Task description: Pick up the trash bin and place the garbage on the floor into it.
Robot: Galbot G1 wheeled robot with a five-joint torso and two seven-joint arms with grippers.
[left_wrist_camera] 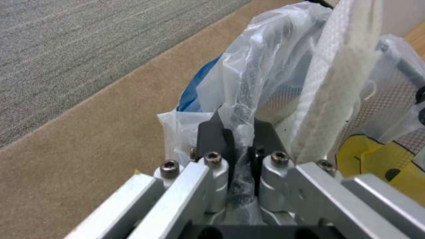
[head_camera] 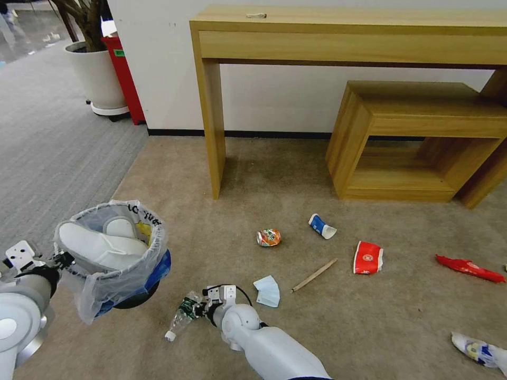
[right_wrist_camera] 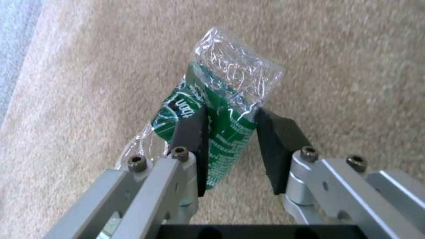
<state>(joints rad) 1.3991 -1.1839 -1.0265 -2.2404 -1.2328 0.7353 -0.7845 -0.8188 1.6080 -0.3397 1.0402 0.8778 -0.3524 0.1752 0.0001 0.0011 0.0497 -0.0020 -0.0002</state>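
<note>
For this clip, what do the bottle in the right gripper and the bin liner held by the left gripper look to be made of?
The crushed bottle looks like thin clear plastic, glossy and creased, with a green printed label. The right gripper has its fingers around it, one pad not quite touching. The trash bin liner looks like thin translucent plastic film, crinkled and bunched where the left gripper pinches it.
</note>
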